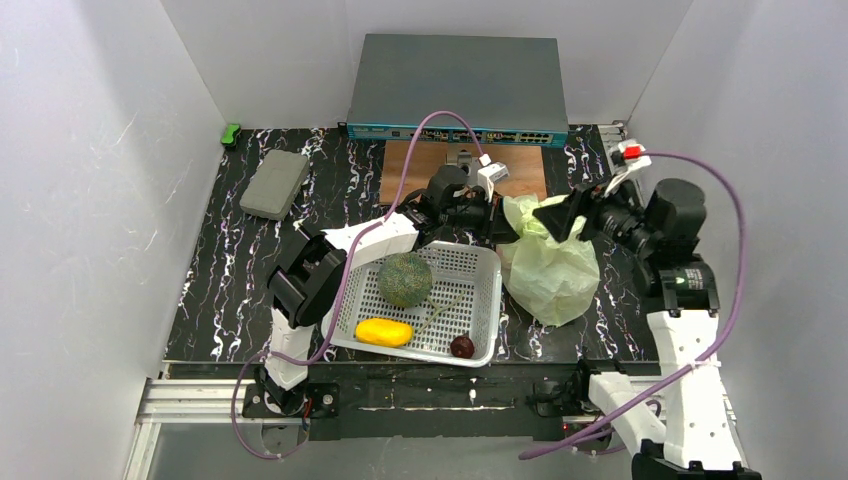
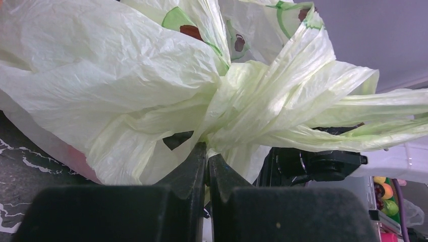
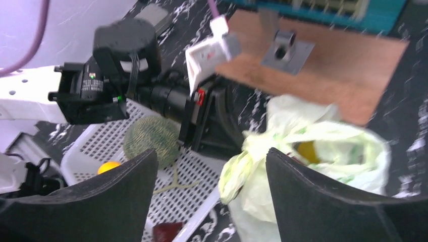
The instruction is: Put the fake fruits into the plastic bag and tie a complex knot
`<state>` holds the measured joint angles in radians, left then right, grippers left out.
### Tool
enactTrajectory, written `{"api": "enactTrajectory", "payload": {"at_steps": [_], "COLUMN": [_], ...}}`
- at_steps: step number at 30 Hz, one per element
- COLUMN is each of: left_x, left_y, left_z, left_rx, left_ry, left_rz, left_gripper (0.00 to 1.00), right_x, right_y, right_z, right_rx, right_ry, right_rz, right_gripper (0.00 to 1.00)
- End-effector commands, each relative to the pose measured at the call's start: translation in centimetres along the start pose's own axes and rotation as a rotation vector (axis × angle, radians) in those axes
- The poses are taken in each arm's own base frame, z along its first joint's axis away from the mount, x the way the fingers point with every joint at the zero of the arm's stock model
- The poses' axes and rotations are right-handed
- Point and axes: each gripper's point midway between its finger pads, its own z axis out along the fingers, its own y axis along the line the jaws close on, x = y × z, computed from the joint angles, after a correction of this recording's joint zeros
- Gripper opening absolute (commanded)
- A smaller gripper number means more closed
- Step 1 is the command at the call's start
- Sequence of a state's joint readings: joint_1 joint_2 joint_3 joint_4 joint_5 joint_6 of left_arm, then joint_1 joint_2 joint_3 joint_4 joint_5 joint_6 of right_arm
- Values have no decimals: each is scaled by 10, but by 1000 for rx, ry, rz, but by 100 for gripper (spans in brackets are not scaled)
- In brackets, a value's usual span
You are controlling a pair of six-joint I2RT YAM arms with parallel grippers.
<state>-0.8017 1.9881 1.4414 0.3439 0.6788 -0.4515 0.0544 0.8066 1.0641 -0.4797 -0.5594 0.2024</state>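
Observation:
The plastic bag (image 1: 550, 268), pale green with avocado prints, lies right of the white basket (image 1: 487, 262), its neck twisted into a bunch (image 2: 242, 96). My left gripper (image 2: 207, 151) is shut on a fold of plastic just below that twist; in the top view it (image 1: 503, 213) sits at the bag's upper left. My right gripper (image 3: 211, 154) stands open above the bag (image 3: 323, 151), whose twisted end hangs between its fingers, untouched. Something yellow (image 3: 305, 151) shows inside the bag. In the basket lie the green melon (image 1: 405, 278), yellow mango (image 1: 383, 331) and dark red plum (image 1: 462, 346).
A grey network switch (image 1: 455, 90) stands at the back, with a brown board (image 1: 410, 165) and a metal bracket (image 3: 285, 48) in front of it. A grey block (image 1: 274, 183) and a small green object (image 1: 231, 132) lie at the far left. White walls enclose the table.

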Motion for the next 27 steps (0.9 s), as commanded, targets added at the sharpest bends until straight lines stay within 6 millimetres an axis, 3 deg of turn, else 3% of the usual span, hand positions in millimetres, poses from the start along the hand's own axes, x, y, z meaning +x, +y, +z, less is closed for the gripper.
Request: {"api": "enactTrajectory", "payload": {"at_steps": [1,4,8,16,23,27], "left_x": [-18,-19,-21,-18,-19,-19], "left_y": [-21,-17,-14,-9,-11,-18], "left_z": [-10,-8,-6,0,4,6], "left_rx": [48,32,18,22,47,106], "left_ry": [-42,-43,-41,-34,-37,-36], "left_rz": [29,19,21,9,2,-12], "left_gripper": [0,0,0,0,0,0], "right_x": [-24,-30,-13,36,102,117], "right_y": [-31,-60,-93,-129,-99,-80], "right_z": [-2,12,31,51,39,35], "right_rx": [91,132,155,112,-115,-217], "right_ry": [19,48,150,312,488,515], "right_rz": [-139,-162,-221,-336,-239,-156], "right_gripper": [75,50,32,25,27,32]}}
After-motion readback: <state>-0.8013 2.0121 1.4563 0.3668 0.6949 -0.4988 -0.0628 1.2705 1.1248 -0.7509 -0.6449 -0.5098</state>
